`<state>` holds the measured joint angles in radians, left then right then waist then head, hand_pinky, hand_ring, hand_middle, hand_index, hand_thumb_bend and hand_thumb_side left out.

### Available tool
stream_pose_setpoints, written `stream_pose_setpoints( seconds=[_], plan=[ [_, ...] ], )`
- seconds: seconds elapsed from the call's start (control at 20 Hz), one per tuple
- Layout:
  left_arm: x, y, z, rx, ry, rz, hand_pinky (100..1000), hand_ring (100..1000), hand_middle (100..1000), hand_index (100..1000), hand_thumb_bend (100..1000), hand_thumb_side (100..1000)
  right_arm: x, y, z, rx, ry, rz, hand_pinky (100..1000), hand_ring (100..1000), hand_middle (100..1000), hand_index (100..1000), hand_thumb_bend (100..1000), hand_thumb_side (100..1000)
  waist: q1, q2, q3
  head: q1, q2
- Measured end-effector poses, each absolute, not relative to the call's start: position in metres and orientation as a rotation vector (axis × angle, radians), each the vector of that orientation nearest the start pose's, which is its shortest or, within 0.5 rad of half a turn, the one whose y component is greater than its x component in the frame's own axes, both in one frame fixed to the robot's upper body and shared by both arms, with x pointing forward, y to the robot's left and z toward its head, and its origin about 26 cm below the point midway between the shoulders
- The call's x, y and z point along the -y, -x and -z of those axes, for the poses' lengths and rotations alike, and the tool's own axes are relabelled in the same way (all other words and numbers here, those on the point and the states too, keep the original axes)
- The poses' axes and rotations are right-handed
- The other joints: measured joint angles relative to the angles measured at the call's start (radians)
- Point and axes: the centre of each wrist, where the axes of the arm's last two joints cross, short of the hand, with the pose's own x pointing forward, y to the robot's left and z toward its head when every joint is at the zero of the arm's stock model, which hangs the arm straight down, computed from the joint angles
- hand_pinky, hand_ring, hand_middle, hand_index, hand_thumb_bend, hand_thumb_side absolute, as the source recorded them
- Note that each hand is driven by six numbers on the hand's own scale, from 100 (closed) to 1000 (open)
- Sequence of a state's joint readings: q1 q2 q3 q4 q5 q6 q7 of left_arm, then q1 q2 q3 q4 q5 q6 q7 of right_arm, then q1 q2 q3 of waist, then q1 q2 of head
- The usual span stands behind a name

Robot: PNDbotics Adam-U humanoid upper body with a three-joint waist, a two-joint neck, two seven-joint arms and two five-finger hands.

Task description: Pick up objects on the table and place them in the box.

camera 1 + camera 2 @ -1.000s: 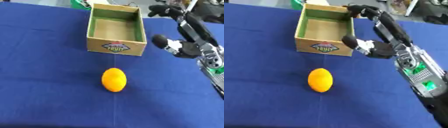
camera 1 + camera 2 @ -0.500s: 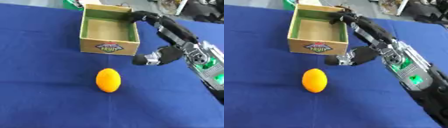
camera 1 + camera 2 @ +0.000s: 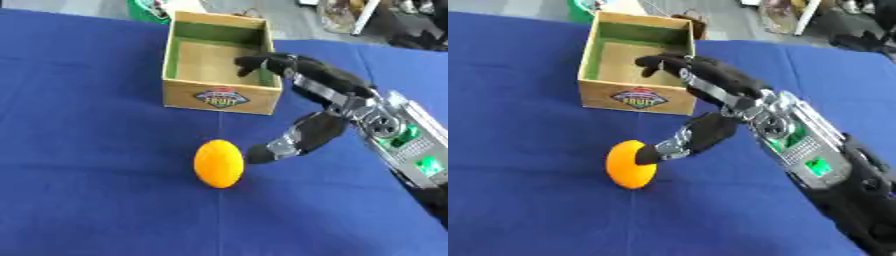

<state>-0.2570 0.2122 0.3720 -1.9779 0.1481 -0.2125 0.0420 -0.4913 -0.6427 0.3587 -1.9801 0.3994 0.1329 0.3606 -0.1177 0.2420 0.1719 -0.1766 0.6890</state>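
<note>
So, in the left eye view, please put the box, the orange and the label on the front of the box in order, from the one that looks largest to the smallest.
1. The cardboard box, clearly the largest.
2. The orange; it lies nearer the camera than the box, which enlarges it somewhat.
3. The fruit label; close to the orange in area, so this last ranking is unsure.

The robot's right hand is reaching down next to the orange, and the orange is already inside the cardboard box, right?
Not quite. The right hand does reach down beside the orange, but the orange is not in the box. It lies on the blue table in front of the box, as the left eye view shows.
</note>
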Motion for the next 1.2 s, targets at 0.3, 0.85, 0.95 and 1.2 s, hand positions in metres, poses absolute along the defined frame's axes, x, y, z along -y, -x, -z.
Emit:
stream_pose_setpoints(
  seconds=[0.3,0.85,0.95,1.2],
  plan=[
    [-0.342,-0.285,-0.191,2.478,-0.305,-0.147,474,471,448,704,100,832,0.201,-0.302,-0.218,1.790,0.450,-1.495,988,1000,851,1000,840,695,-0.001,0.004,0.003,0.019,-0.005],
    [-0.341,-0.285,-0.191,2.477,-0.303,-0.145,474,470,448,704,100,833,0.182,-0.296,-0.201,1.672,0.403,-1.535,987,1000,864,1000,835,651,-0.001,0.008,0.007,0.024,-0.005],
    [-0.341,-0.285,-0.191,2.476,-0.302,-0.144,475,470,448,704,100,833,0.181,-0.295,-0.199,1.655,0.431,-1.544,985,1000,869,1000,835,646,-0.001,0.010,0.008,0.023,-0.005],
    [-0.341,-0.286,-0.192,2.477,-0.301,-0.144,475,470,447,703,100,834,0.177,-0.294,-0.197,1.620,0.509,-1.560,980,1000,872,1000,829,634,-0.001,0.013,0.010,0.021,-0.005]
  ],
)
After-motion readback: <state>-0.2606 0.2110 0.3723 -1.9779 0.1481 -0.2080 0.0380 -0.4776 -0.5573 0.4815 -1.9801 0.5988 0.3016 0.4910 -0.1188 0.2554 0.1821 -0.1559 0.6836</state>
